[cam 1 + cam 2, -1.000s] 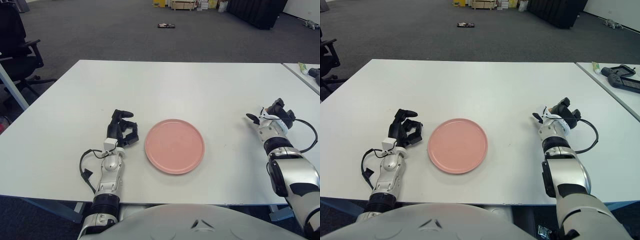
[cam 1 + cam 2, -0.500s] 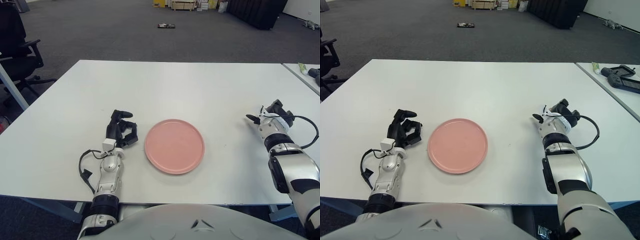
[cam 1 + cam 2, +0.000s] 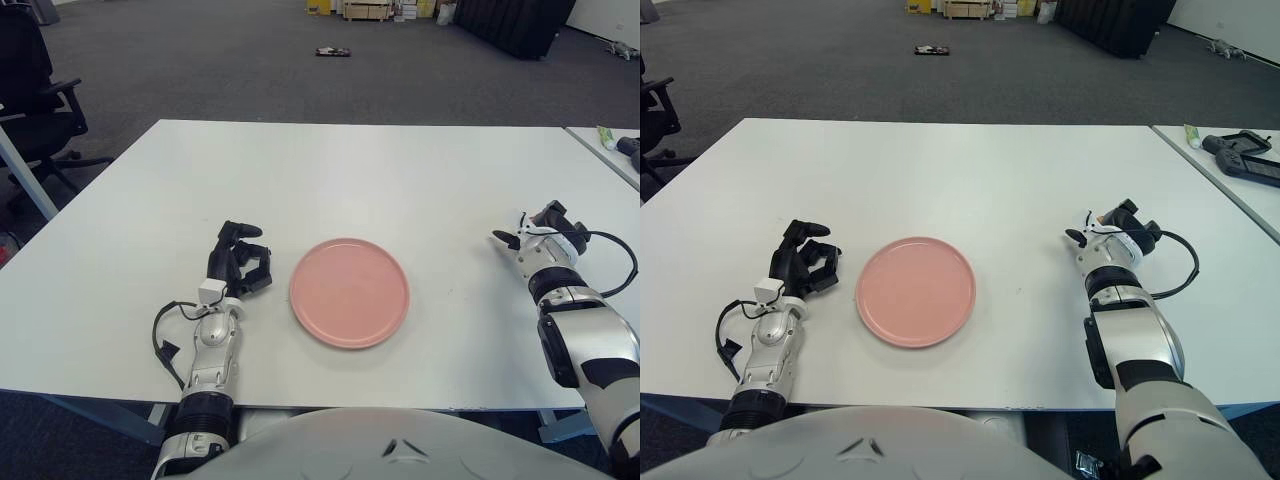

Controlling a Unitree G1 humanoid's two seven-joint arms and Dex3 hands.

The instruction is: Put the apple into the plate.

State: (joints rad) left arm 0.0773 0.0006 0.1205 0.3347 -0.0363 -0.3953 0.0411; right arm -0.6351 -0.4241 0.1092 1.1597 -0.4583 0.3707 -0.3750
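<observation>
You have an apple to work with: it is at your right hand, mostly hidden by it, and the plate lies bare near the front edge.

Your left hand sits just left of the plate, fingers curled inward around nothing. Your right hand is well to the right of the plate, and I cannot tell how its fingers stand, as they are seen end-on.

Make sure your right hand is open wide before closing it around the apple, lift the apple, and lower it onto the plate's middle so it does not roll off the shallow rim.

The right eye view shows dark gear on a second table beyond the right hand; the left eye view shows a chair far left of the plate.
</observation>
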